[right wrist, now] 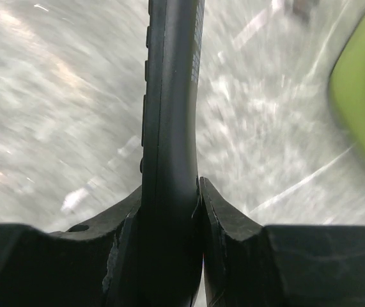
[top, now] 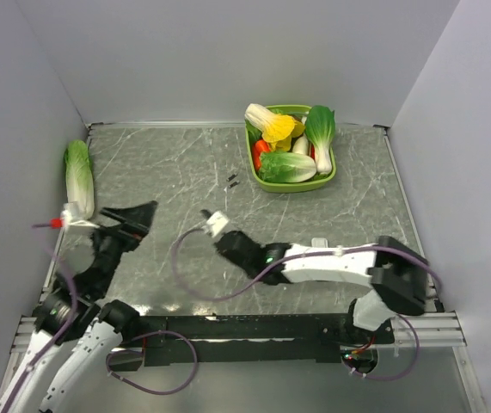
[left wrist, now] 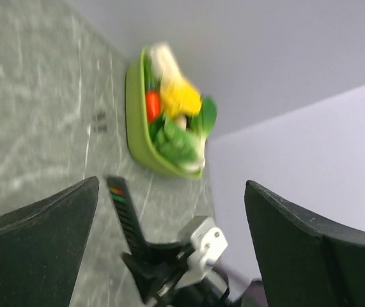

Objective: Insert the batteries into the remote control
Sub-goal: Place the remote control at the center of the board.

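My right gripper [right wrist: 169, 188] is shut on the remote control [right wrist: 172, 96], a slim black bar held on edge and running straight out from the jaws above the table. From the left wrist the remote control [left wrist: 119, 203] shows coloured buttons at its far end, with the right gripper [left wrist: 145, 261] clamped on its near end. My left gripper [left wrist: 171, 185] is open and holds nothing. From above, the left gripper [top: 133, 222] hangs at the left, a short way from the right gripper [top: 224, 234] at mid-table. The batteries are on the table, left of the tray.
A green tray [top: 290, 187] of toy vegetables stands at the back right, also seen as the tray [left wrist: 134, 109]. The two tiny dark batteries [top: 232, 180] lie left of it. A cabbage [top: 79, 176] lies against the left wall. Grey walls enclose the table.
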Motion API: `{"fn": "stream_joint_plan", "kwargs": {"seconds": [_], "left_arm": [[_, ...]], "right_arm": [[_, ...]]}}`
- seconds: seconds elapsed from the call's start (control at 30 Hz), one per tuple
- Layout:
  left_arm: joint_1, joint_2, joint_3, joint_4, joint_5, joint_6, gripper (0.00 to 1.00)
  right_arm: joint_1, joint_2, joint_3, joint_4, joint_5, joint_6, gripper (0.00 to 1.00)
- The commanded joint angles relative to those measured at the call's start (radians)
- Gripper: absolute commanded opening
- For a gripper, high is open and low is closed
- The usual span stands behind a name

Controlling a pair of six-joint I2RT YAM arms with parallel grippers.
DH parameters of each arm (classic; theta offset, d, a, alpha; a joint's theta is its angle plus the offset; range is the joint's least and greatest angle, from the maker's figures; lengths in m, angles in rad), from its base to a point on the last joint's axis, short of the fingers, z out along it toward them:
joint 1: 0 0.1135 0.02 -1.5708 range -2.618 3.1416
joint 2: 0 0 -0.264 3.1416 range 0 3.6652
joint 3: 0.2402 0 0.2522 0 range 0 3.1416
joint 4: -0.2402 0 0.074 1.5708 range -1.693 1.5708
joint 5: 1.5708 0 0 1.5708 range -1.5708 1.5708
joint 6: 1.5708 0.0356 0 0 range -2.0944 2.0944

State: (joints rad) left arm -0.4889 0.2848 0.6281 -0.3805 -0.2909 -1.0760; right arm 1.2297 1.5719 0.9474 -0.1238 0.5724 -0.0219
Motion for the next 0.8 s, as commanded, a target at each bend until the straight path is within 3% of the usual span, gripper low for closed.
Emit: {"fn": "stream_joint_plan", "kwargs": {"seconds": [0.0, 0.23, 0.37, 0.57, 0.77], "left_arm": [[-0.002, -0.068, 0.113, -0.139, -0.194, 0.192, 0.99], [-0.002, -0.216, 0.128, -0.103, -0.2, 0.45, 0.99], [-0.002, -0.275, 0.09, -0.09, -0.212, 0.501, 0.99], [0.0, -0.305, 0.036, -0.075, -0.197, 0.505, 0.99], [-0.002, -0.292, 0.047, -0.107, -0.205, 0.496, 0.99]], "right_arm": [[-0.165, -0.222, -0.117, -0.034, -0.358, 0.255, 0.0], [-0.504, -0.466, -0.395, 0.114, -0.817, 0.491, 0.0], [-0.688, -0.559, -0.524, 0.226, -0.968, 0.605, 0.0], [-1.007, -0.63, -0.642, 0.355, -1.075, 0.775, 0.0], [-1.302, -0.569, -0.697, 0.524, -1.131, 0.948, 0.0]]}}
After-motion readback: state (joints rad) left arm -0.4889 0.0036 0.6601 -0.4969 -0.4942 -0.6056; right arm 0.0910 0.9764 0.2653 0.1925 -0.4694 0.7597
